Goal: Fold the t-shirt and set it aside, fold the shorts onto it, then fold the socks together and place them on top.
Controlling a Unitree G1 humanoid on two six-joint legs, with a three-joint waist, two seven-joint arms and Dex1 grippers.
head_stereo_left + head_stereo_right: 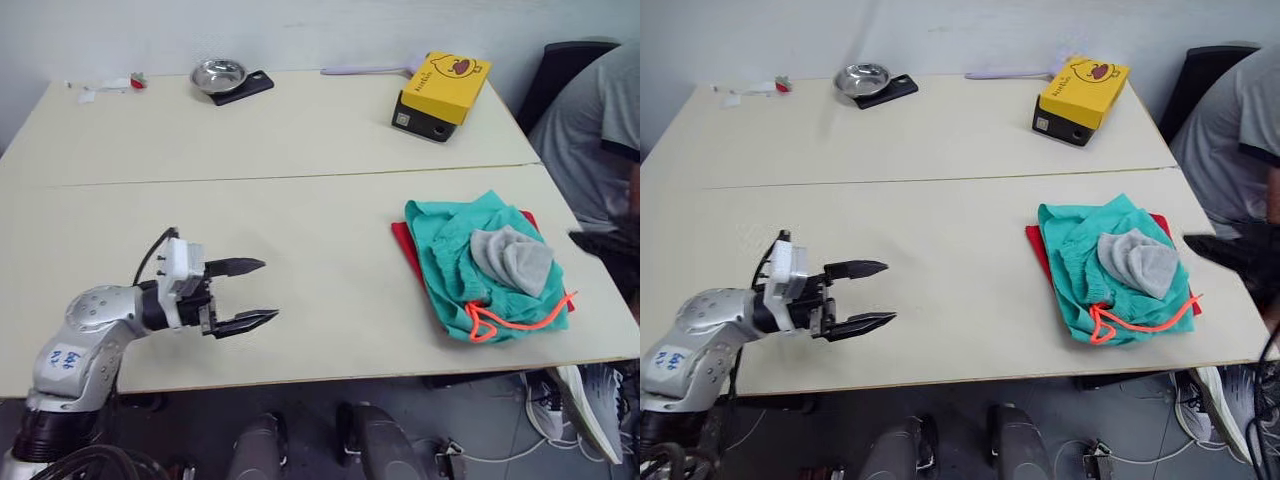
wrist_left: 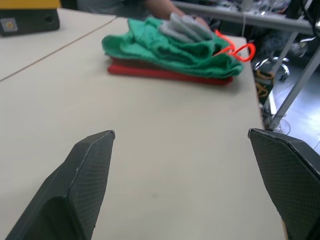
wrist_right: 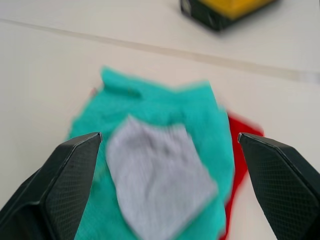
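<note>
With the socks (image 1: 513, 259) lying atop the shorts (image 1: 462, 262) and red t-shirt (image 1: 404, 247) at the desk's (image 1: 300, 200) right edge, we judge it best to lift both tools, left (image 1: 243, 294) and right (image 3: 165, 165), fingers apart, clear without snagging the stack.

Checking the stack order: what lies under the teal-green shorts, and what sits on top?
Under the shorts a red t-shirt shows only as an edge; the rest is covered. The grey socks rest on top.

A yellow box (image 1: 441, 93), a metal bowl (image 1: 218, 74) and a seated person (image 1: 590, 140) border the table (image 1: 300, 200).
</note>
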